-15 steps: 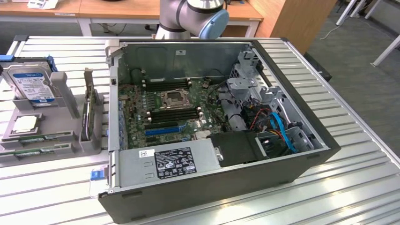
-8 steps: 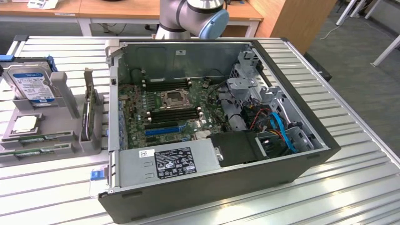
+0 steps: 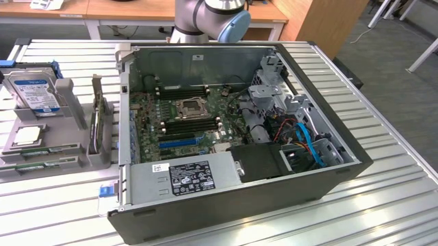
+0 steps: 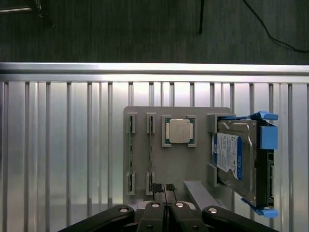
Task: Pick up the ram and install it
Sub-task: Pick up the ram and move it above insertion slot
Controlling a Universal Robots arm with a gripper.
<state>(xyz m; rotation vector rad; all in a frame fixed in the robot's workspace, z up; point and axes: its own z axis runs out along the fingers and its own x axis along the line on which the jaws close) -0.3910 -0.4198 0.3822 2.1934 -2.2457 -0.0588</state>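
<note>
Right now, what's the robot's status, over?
Pincer shut, holding nothing, over the holder. Ram sticks lie in holder, untouched. Drive beside them, nothing blocking.

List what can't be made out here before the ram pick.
- Ram sticks: exterior view, too small to see chips or notch.
- Grey holder: wrist view, one edge hidden behind the shut gripper.
- Arm: exterior view, cut off by the top edge.
- Memory slots: exterior view, too small to tell latch positions.
- Hard drive: both views, label text too small.
</note>
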